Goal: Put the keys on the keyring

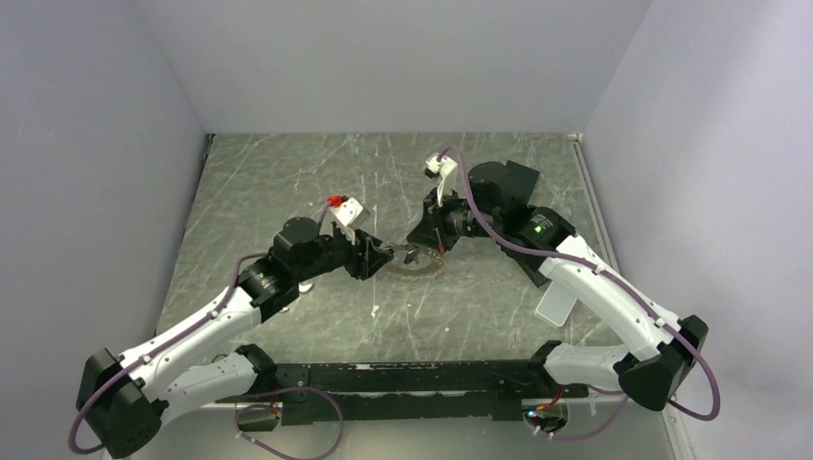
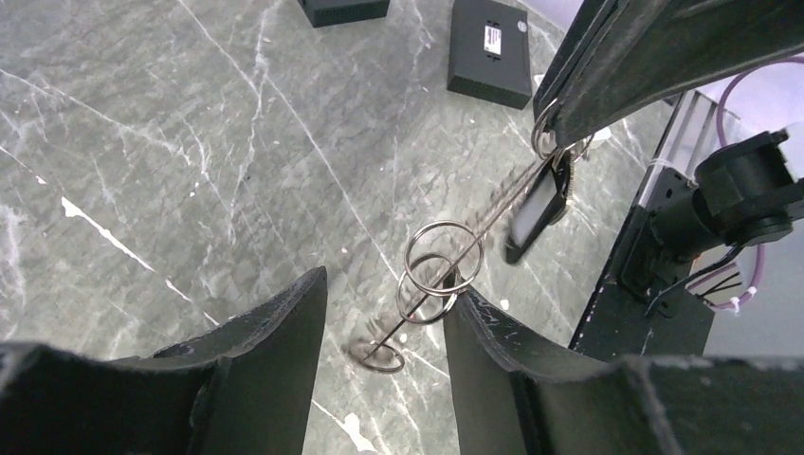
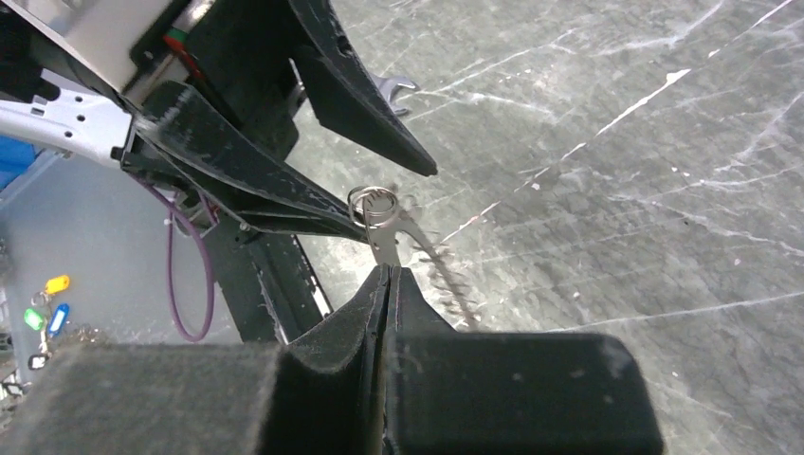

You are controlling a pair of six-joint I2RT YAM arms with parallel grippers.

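Right gripper (image 3: 387,270) is pressed fully together on the keyring (image 3: 444,277). It pinches a thin metal tab at the rim, and the toothed arc curves away beside its fingers. In the top view this puts the keyring near the middle of the table (image 1: 288,172), between the two arms. Left gripper (image 2: 386,289) faces it with its fingers apart. A few small wire rings (image 2: 444,251) threaded along the keyring sit in the gap between those fingers. In the right wrist view one of them lies against the lower left finger, though it is perhaps only touching and not held.

The keyring looks like thin, stiff sheet metal: light, rigid and not fragile, but smooth on its faces and spiky round the outside. I judge the safest hold to be a pinch across the flat band, one pad on each face. Gripped edge-on, the teeth would let it pivot or snag. The small wire rings look springy and free to swing, so they would likely slide or twist out of a loose grip. A dark flat tag (image 2: 534,210) hangs just under the right gripper.

On the right side of the table, a black box (image 2: 489,71) carries a white label (image 2: 492,38) whose print is too small to read. Coloured tags (image 3: 45,303) lie beyond the table's edge, with no legible text. No brand shows anywhere.
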